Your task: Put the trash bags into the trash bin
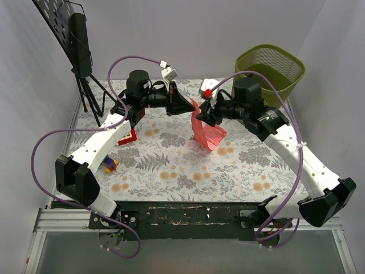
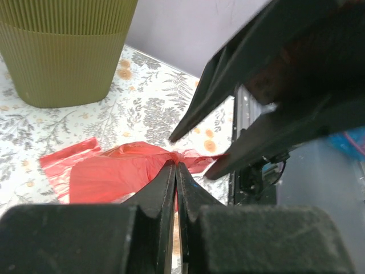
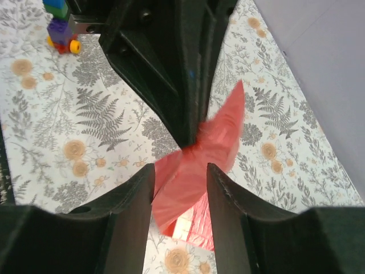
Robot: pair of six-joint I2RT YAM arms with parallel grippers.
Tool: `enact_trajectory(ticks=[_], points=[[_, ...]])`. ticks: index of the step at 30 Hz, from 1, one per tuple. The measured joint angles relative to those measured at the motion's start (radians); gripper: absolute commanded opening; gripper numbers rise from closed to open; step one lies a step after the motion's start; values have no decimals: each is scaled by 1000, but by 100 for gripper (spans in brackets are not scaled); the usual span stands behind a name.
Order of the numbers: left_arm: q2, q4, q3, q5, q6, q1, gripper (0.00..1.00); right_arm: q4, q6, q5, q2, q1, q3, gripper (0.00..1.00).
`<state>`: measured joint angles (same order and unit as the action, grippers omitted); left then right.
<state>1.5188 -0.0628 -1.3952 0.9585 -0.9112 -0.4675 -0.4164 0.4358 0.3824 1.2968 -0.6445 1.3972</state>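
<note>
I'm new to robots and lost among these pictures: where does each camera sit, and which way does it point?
Top view: above and behind the arms, looking down on the table; both arms show, left pincer and right pincer meeting at the red bag.
Left wrist: on the left arm, facing along its shut fingers toward the right pincer and green bin.
Right wrist: on the right arm, looking down between its open fingers.
Both wrist views share the red bag and the opposite pincer.

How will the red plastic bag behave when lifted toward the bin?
Probably floppy: the red bag droops in loose folds from the left gripper. Likely very light, being thin film. It may slip, since only a small bunched bit is pinched.
</note>
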Motion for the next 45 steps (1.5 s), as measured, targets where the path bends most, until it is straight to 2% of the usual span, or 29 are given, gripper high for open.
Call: enact_trajectory(ticks=[4, 9, 12, 15, 19, 36, 39, 44, 45], points=[[8, -93, -50, 11, 124, 2, 0, -100, -72, 135, 3, 113, 102, 48], [8, -162, -60, 24, 251, 3, 0, -129, -208, 277, 46, 229, 197, 34], [8, -195, -63, 26, 305, 3, 0, -106, -305, 369, 102, 232, 203, 35], [8, -223, -71, 24, 352, 3, 0, -77, -401, 447, 178, 230, 203, 40], [5, -240, -74, 9, 400, 2, 0, -72, -483, 511, 249, 230, 203, 40], [-12, -260, -74, -34, 449, -8, 0, -11, -610, 598, 269, 230, 203, 35], [-12, -260, -74, -34, 451, -8, 0, 6, -623, 600, 282, 230, 203, 27], [-12, -268, -74, -43, 452, -7, 0, 24, -641, 608, 309, 230, 203, 3], [-12, -270, -74, -47, 453, -7, 0, 27, -644, 610, 314, 230, 203, 1]])
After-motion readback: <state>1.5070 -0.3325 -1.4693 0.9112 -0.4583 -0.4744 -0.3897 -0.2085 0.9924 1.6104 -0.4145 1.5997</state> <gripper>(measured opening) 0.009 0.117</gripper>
